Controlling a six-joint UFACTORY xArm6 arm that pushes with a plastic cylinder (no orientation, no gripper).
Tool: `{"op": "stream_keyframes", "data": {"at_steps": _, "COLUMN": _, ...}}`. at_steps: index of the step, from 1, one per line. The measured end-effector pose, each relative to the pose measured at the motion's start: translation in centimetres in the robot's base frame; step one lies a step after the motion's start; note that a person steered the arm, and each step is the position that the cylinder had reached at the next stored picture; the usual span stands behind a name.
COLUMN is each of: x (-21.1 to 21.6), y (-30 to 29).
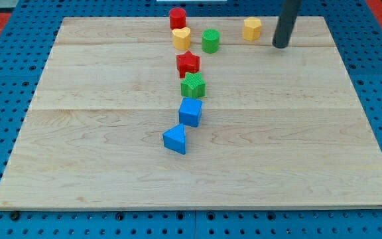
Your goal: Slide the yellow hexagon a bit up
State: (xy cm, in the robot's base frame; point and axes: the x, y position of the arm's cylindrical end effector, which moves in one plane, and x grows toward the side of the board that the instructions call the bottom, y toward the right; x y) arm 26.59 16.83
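Rod end: no gripper on it, so nothing spread or pinching; my tip (280, 46) down on the wooden board (310, 166) near the view's top right.
Yellow hexagon (251, 28): near the board's top edge, just left of my tip, apart from it.
Top cluster: red cylinder (177, 18) at the top edge, yellow heart (181, 38) just below it, green cylinder (210, 41) beside the heart on the right.
Centre column downward: red star (188, 63), green block (193, 85), blue cube (190, 111), blue triangle (175, 139).
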Motion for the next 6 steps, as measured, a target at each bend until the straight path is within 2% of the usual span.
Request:
{"op": "stream_keyframes", "data": {"at_steps": 2, "x": 1.1, "y": -2.0}}
{"op": "stream_keyframes", "data": {"at_steps": 4, "x": -0.4, "y": -2.4}}
{"op": "stream_keyframes", "data": {"at_steps": 5, "x": 0.3, "y": -6.4}}
{"op": "stream_keyframes", "data": {"at_steps": 6, "x": 0.2, "y": -5.3}}
